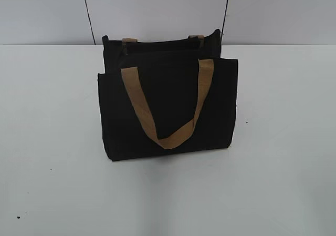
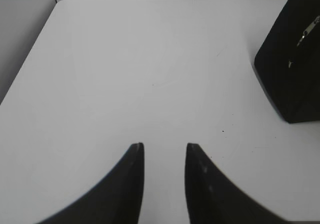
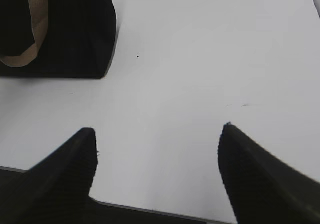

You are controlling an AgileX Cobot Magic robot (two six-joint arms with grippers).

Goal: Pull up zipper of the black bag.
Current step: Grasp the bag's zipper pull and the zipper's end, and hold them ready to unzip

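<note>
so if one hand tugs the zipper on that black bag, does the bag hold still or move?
Likely moves. The black bag is soft fabric with its top edge sagging, so the panel would probably buckle. It stands free on the smooth white table, so it may slide or tip. The zipper sits high on a side wall; bracing with the other hand seems wise.
</note>
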